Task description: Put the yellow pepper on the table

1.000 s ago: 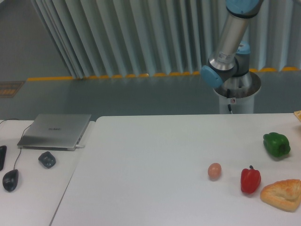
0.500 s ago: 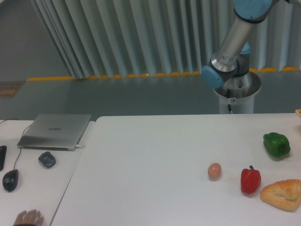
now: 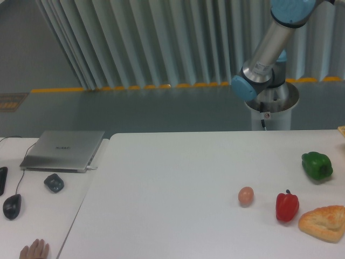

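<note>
The yellow pepper is out of view. The large white table point(image 3: 172, 183) fills the lower middle and right of the camera view. Only the lower part of my arm point(image 3: 267, 51) shows behind the table's far right side, rising out of the top edge. My gripper is not in view.
On the table's right side lie a green pepper point(image 3: 317, 165), a red pepper point(image 3: 287, 206), a small tan egg-like ball point(image 3: 246, 195) and a pastry point(image 3: 325, 222). A side desk at left holds a laptop point(image 3: 63, 150), a mouse point(image 3: 12, 206) and a dark object point(image 3: 54, 182). A human hand point(image 3: 34, 251) shows at the bottom left.
The arm's upper link has leaned further right. A human hand has come into view at the bottom left edge. The things on the table have not moved.
</note>
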You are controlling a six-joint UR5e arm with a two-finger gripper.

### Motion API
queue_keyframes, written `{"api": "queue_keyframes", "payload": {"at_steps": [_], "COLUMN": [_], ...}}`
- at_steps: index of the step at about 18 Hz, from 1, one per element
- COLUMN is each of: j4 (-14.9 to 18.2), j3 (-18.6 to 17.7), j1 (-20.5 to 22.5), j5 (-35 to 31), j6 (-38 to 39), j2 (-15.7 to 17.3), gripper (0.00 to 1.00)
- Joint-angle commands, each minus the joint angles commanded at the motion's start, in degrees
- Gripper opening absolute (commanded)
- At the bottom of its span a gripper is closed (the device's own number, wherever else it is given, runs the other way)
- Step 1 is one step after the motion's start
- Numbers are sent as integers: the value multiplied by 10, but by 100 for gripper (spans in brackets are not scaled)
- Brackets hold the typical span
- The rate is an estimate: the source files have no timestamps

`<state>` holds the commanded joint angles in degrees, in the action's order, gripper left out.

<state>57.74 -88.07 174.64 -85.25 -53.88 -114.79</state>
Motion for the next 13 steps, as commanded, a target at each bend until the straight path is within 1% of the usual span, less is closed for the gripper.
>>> {"api": "queue_keyframes", "payload": {"at_steps": [5, 7, 13], "j4": [3, 3, 0], "j3": [0, -1, -7], "j1": [0, 0, -4], "j5": [-2, -3, -3], "j6": [-1, 0, 4], "j2": [17, 17, 4], "gripper": [100, 100, 100]}}
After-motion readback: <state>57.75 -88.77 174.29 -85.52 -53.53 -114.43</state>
